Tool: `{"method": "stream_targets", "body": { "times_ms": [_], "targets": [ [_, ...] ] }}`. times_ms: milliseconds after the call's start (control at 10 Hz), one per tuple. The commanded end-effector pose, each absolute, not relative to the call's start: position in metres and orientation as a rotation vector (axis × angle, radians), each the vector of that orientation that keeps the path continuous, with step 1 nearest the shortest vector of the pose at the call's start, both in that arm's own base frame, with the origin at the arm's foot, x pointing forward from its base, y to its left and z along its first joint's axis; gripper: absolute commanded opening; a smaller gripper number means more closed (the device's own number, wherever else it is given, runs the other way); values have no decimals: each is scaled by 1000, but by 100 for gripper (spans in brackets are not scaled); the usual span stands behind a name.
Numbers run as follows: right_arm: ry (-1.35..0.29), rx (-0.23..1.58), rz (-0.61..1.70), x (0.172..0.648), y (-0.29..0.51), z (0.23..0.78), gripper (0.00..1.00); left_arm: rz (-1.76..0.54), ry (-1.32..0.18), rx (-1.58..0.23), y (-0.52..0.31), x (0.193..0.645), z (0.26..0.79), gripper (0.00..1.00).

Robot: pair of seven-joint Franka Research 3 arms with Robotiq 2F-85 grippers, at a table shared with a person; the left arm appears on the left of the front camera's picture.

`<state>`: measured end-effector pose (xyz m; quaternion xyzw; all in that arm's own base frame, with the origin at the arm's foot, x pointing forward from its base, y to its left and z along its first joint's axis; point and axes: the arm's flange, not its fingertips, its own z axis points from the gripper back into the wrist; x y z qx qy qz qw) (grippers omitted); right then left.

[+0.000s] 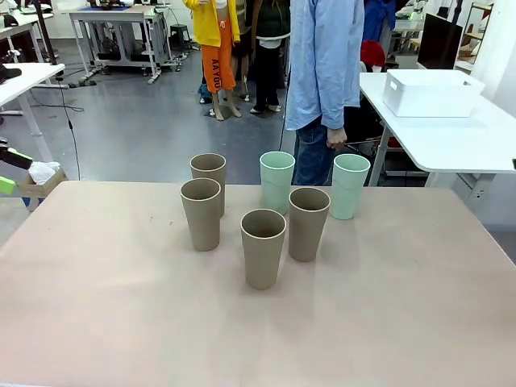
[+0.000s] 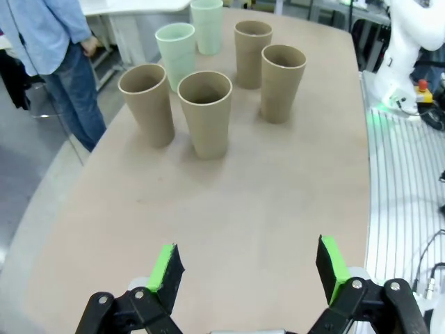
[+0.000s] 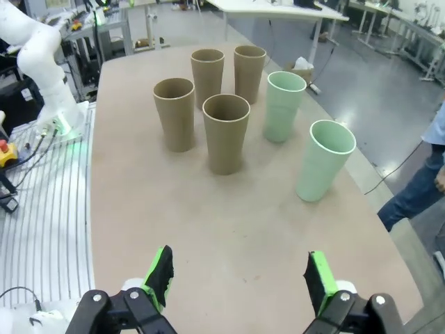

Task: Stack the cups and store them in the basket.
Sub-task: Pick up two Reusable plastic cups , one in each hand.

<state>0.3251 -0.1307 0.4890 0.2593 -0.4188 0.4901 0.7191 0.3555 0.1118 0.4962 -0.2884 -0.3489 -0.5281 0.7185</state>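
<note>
Four tan-brown tapered tumblers (image 1: pixel 264 246), two mint-green tumblers (image 1: pixel 276 181): upright, unstacked, clustered on beige surface (image 1: pixel 403 306). White rectangular plastic basket (image 1: pixel 431 93): on neighbouring white surface (image 1: pixel 451 141). Left gripper (image 2: pixel 248 264), right gripper (image 3: pixel 240 270): wide open, empty.

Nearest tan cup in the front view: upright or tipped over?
Upright: the tan cup stands on its base on the table, mouth up.
</note>
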Motion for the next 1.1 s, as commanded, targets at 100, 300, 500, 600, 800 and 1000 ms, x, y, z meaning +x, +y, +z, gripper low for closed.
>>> {"method": "stream_targets", "body": {
  "times_ms": [100, 300, 500, 600, 800, 1000],
  "targets": [
    [-954, 570, 1111, 328, -132, 493, 100, -1167, -829, -652, 113, 351, 492, 100],
    [-941, 594, 1078, 330, -133, 494, 100, -1118, -829, -666, 112, 355, 496, 100],
    [-933, 576, 1091, 327, -130, 491, 100, -1146, -798, -641, 115, 352, 496, 100],
    [-933, 576, 1091, 327, -130, 491, 100, -1146, -798, -641, 115, 352, 496, 100],
    [-933, 576, 1091, 327, -130, 491, 100, -1146, -798, -641, 115, 352, 496, 100],
    [-933, 576, 1091, 327, -130, 491, 100, -1146, -798, -641, 115, 352, 496, 100]
  ]
}}
